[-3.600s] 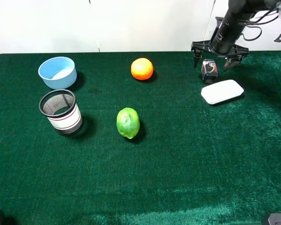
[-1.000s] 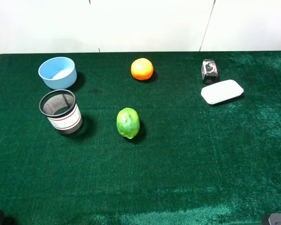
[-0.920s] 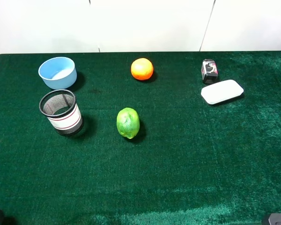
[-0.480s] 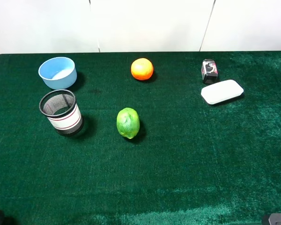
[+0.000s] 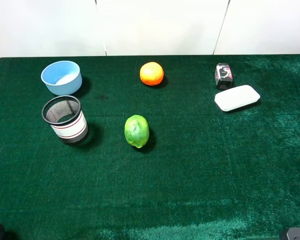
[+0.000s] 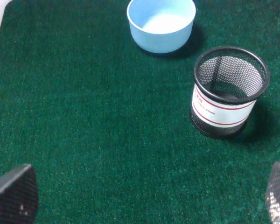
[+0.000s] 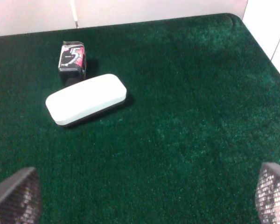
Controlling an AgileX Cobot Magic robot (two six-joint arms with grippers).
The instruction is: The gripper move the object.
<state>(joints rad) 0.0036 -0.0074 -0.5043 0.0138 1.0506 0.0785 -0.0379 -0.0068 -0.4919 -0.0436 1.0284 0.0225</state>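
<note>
The small black box (image 5: 223, 76) with red and white print stands on the green table at the back right, right behind the flat white case (image 5: 237, 97). It also shows in the right wrist view (image 7: 72, 62), beside the case (image 7: 86, 105). No arm reaches over the table in the exterior high view. My right gripper (image 7: 144, 193) is open and empty, well back from the box, with only its mesh-patterned fingertips (image 7: 16, 195) showing. My left gripper (image 6: 144, 196) is open and empty, with its fingertips (image 6: 14, 195) wide apart, well back from the mesh cup.
A light blue bowl (image 5: 61, 77) and a black mesh cup (image 5: 65, 120) stand at the left. An orange (image 5: 151, 73) lies at the back middle and a green fruit (image 5: 136, 131) in the centre. The table's right edge (image 7: 259, 44) is well away from the case.
The right arm, which hovered open over the black box 3.6 s ago, has left the exterior high view. The box has stayed in place. Nothing has moved in the last second.
</note>
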